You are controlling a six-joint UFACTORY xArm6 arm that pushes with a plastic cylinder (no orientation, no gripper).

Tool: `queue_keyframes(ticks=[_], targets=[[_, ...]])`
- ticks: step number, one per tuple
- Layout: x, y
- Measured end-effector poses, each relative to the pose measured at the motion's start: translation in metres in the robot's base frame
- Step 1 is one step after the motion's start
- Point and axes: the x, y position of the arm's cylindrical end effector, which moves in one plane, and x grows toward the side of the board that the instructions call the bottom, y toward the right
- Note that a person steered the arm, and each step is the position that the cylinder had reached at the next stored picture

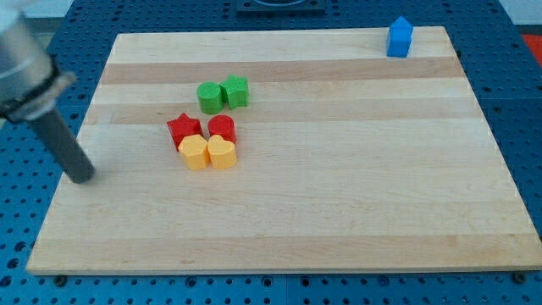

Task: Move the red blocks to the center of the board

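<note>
at the far left of the frame my tip (82,176) rests on the left edge of the wooden board (339,220), at mid height; the dark rod slants up from it toward the upper left corner, where the blurred grey body of the arm sits. there are no fingers on this rig, only the rod, and its end touches no block.

to the right of my tip, well apart from it, sits a tight cluster left of the board's middle. the red star block (184,130) is at the cluster's upper left, and just beside it on the right is the second red block (222,129), rounded, though its exact shape is hard to make out. directly below the two reds, touching them, are the yellow pentagon-like block (194,152) and, on its right, the yellow heart block (222,152); the two yellows press against each other.

above the cluster, near it but apart, stand the green round block (208,97) and the green star-like block (236,91), side by side and touching.

far off in the upper right corner of the board stand two blue blocks together, a triangular one right behind a cube-like one, close to the top edge.
</note>
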Motion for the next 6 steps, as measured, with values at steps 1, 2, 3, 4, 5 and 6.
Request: queue_keyframes(ticks=[1,2,3,4,5,6], targets=[[-0.042,0.008],[-0.055,0.059],[-0.055,0.129],[-0.056,0.206],[-0.060,0.270],[-0.069,0.314]])
